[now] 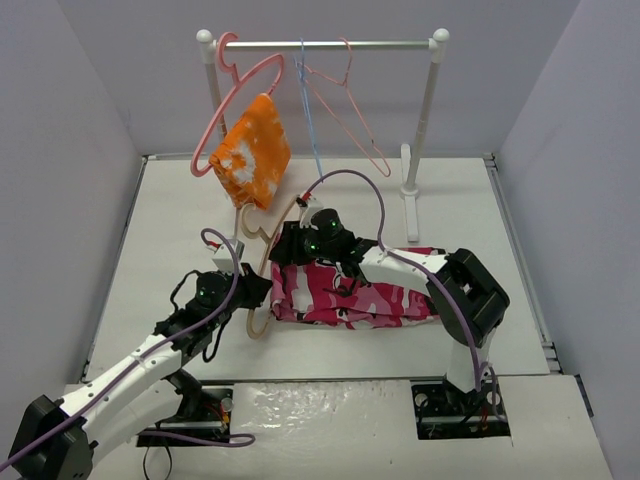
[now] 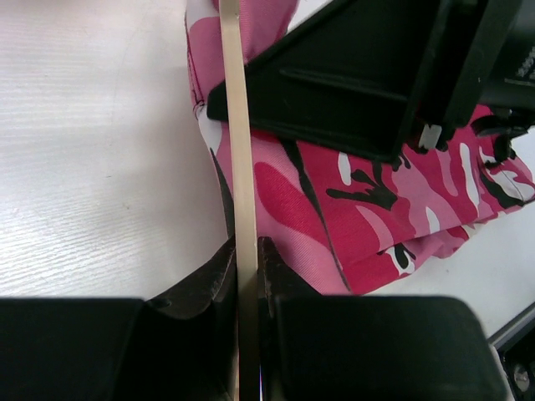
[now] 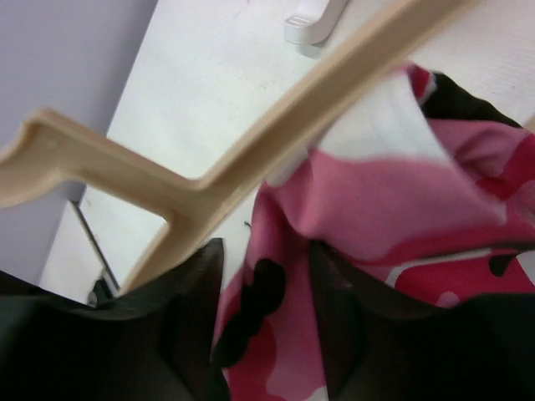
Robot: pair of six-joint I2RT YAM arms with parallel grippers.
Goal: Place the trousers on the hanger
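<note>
The left gripper (image 2: 247, 257) is closed tight on a thin bar of the hanger (image 2: 238, 125), holding it low over the table (image 2: 92, 150). The right gripper (image 3: 263, 288) has cloth of the trousers (image 3: 376, 209) bunched between its fingers but is open, not pinching it, just under the hanger frame. The trousers lie folded on the table, one end at the hanger and under the bar. I judge the task about halfway: only the hanger is gripped, but the cloth is not yet draped over the crossbar.
</note>
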